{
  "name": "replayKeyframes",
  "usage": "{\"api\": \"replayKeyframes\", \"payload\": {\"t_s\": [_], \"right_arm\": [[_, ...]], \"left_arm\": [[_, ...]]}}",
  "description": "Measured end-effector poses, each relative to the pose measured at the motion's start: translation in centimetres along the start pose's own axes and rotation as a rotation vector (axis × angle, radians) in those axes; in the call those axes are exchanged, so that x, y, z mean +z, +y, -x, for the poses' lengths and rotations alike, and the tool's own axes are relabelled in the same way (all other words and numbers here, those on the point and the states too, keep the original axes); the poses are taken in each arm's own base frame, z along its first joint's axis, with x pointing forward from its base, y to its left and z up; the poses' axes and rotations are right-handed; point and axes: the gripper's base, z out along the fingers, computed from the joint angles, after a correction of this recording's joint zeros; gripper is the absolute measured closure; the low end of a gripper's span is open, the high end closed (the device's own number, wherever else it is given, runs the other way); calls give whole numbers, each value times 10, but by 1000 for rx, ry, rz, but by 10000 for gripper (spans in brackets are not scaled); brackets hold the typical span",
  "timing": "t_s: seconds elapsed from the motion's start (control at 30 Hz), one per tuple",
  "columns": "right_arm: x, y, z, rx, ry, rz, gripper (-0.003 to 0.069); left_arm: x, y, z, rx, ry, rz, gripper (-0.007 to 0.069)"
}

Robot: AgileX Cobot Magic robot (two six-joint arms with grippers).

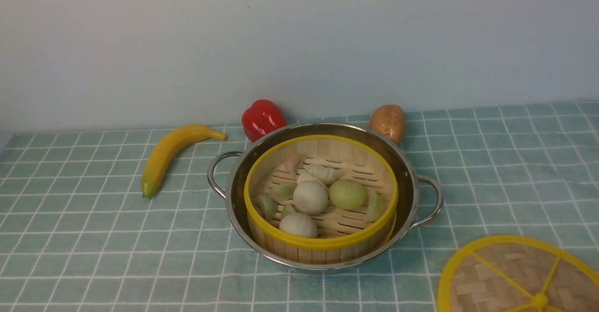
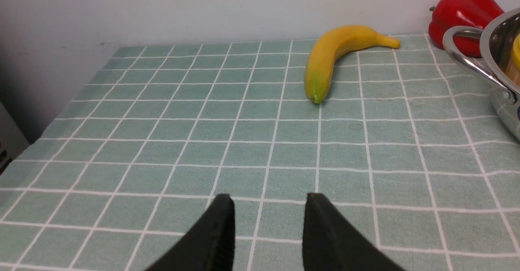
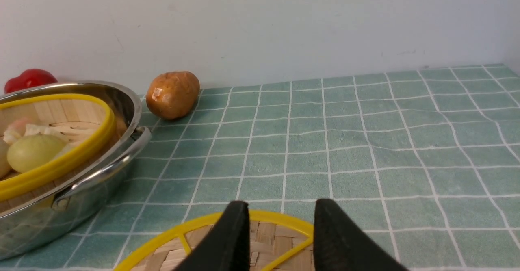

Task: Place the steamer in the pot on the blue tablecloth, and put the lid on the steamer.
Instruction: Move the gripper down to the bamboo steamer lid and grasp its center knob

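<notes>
Looking across the blue tablecloth (image 1: 93, 237), we find the steamer (image 1: 323, 245) sitting inside the pot (image 1: 403, 174). Its yellow rim rides a little above the steel one, and pale dumplings (image 1: 310, 197) are scattered over its slatted floor. The steamer is open on top. The lid (image 1: 496, 279) lies flat on the cloth, near and to the right of the pot but not touching it, with its outer part cut off by the edge of the front view.

Over to the right end effector (image 3: 282, 203). We see it high up and short of the far edge of the lid, its two black fingers apart, with the yellow rim and a strip of woven bamboo showing through the gap. Nothing is clamped. The fingertips do not touch the lid. From there, the pot and steamer sit close by on its left.

Now the left end effector (image 2: 270, 198). It hangs over bare cloth with its fingers apart and nothing between them. The banana (image 2: 329, 61) lies ahead of it, toward the wall. The pot shows only at the edge on its right, so the steamer is well apart from this one.

Along the back, a red pepper (image 1: 263, 118) and a potato (image 1: 388, 122) sit just behind the pot. Neither end effector shows in the front view.
</notes>
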Motion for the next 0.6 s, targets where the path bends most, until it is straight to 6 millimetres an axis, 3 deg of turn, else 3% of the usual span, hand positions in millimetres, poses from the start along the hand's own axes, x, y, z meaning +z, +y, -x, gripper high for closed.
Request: {"api": "replayKeyframes", "payload": {"t_s": [0.6], "right_arm": [[0,0,0,-4,0,0,416]], "left_arm": [[0,0,0,0,0,0,382]]}}
